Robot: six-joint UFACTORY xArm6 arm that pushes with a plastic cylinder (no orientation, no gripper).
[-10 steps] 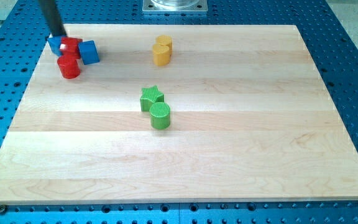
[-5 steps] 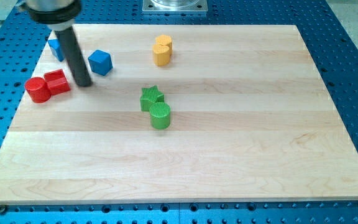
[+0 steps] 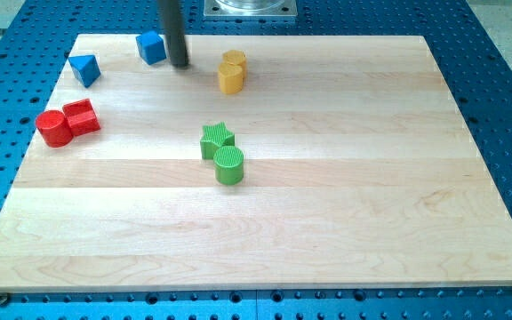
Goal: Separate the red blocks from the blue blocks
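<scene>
The arm carries no claw, so there is no claw state to report; it ends in a rod. My tip (image 3: pixel 180 65) rests on the table (image 3: pixel 327 222) near the top edge, just to the right of the blue cube (image 3: pixel 151 47), close beside it; actual contact cannot be confirmed.

Task blocks:
- Blue cube: near the top edge, left of centre.
- Blue wedge (image 3: pixel 84 68): near the top-left corner, apart from the cube.
- Red cube (image 3: pixel 82 117) and red cylinder (image 3: pixel 53 129): touching each other, at the left edge, below the wedge.

Other blocks: a yellow pair (image 3: pixel 231 72) right of my tip; a green star (image 3: pixel 216 139) and green cylinder (image 3: pixel 229 165), touching, near the table centre.

Assessment: the reds and blues already lie in separate groups, and the task appears close to complete. The remaining gap between the wedge and the red cube is the narrowest.

Recommended procedure:
1. Push only blue blocks, and only along the top edge, away from the reds.
2. Apply my tip to the centre of a face, so the block slides without spinning.
3. Keep the cube clear of the table edge.
4. Route my tip clear of the yellow pair.
</scene>
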